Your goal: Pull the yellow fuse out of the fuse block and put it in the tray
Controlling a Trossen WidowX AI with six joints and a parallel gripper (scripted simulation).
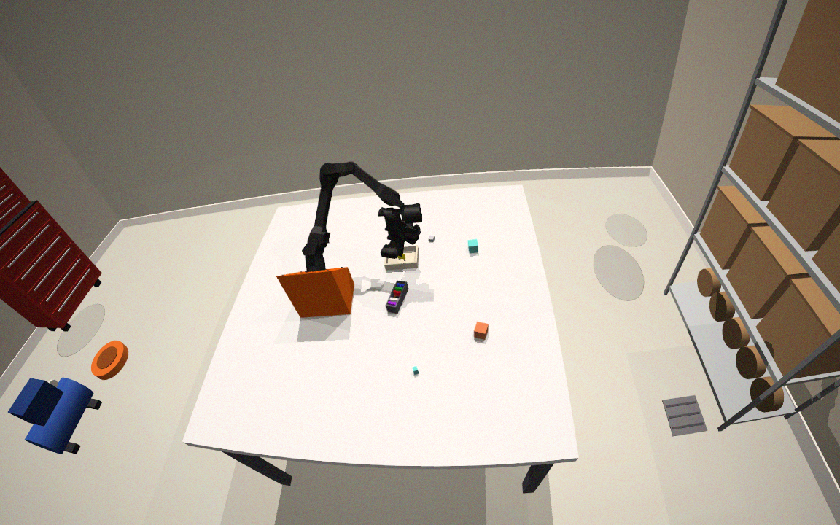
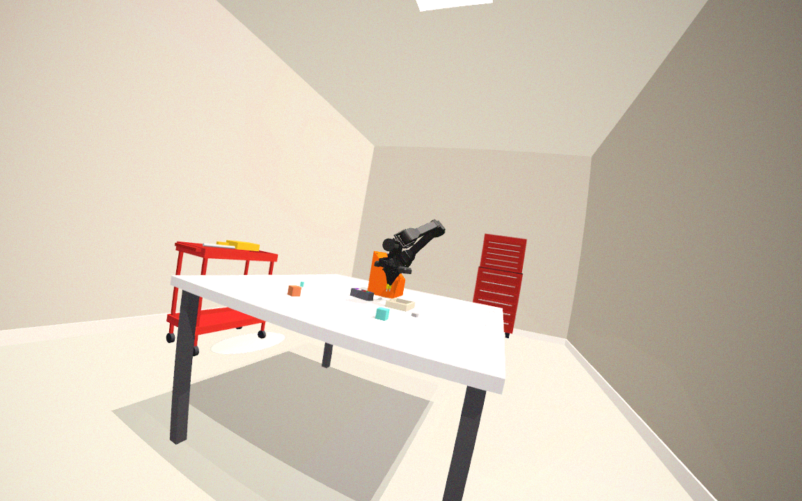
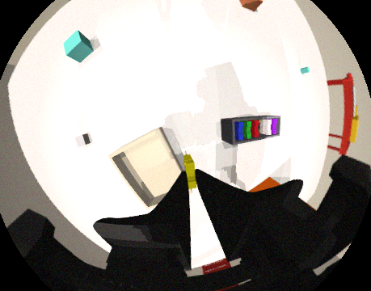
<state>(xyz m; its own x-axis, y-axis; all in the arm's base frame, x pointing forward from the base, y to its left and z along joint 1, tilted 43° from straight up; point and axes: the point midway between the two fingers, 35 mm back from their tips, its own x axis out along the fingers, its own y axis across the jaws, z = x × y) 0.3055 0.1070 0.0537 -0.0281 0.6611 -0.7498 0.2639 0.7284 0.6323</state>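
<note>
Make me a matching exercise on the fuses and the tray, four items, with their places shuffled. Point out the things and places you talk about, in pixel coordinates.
1. yellow fuse (image 1: 402,257) (image 2: 388,288) (image 3: 189,171)
2. blue fuse (image 3: 239,131)
3. purple fuse (image 3: 275,126)
4. tray (image 1: 401,266) (image 2: 400,305) (image 3: 146,167)

A. in the block, beside the green fuse (image 3: 247,129)
B. on the table (image 1: 370,405) (image 2: 329,323) (image 3: 153,81)
C. in the tool (image 1: 401,254) (image 2: 388,285) (image 3: 190,174)
D. in the block, beside the white fuse (image 3: 267,127)

Pairs: 1-C, 2-A, 3-D, 4-B

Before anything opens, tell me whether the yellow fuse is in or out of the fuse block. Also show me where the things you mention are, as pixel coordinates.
Out: the yellow fuse (image 1: 402,257) (image 2: 388,287) (image 3: 189,171) hangs in the pincer (image 1: 401,254) (image 2: 389,285) (image 3: 190,174), away from the fuse block (image 1: 393,310) (image 2: 362,294) (image 3: 227,131).
</note>
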